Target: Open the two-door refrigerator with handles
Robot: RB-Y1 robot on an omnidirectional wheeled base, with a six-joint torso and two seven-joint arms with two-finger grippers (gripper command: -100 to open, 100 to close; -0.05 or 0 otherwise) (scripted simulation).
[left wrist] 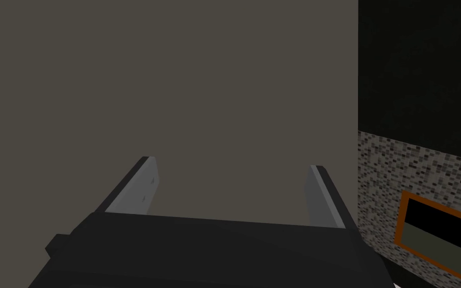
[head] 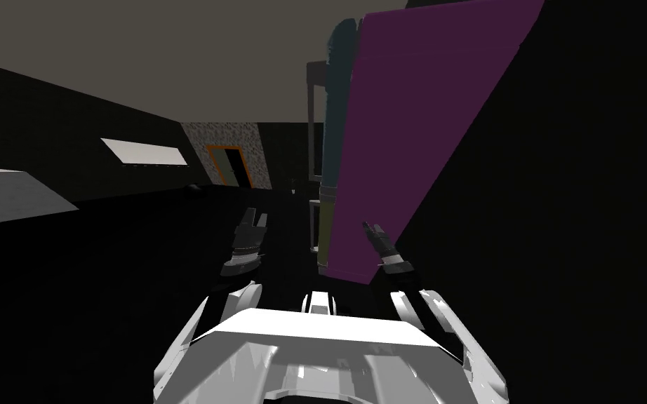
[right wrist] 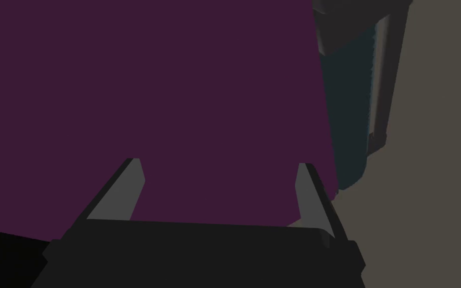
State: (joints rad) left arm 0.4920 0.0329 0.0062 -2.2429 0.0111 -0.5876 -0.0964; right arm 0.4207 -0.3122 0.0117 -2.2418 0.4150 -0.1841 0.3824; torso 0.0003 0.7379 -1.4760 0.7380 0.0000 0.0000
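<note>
Right wrist view has the right end effector [right wrist: 217, 163], its 2 fingers spread and empty, facing the purple side of the refrigerator near the edge, where a teal shape [right wrist: 347, 115] stands. I judge the reach for a handle is in hand; next, the fingers must straddle one. The left end effector [left wrist: 232, 164] is open and empty. The refrigerator's contents are hidden.

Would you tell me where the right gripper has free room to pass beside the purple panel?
Free: the gap between the open left gripper and the purple panel, over dark floor. Crowded: the open right gripper faces the panel directly, and the teal strip and grey bars line its edge.
</note>
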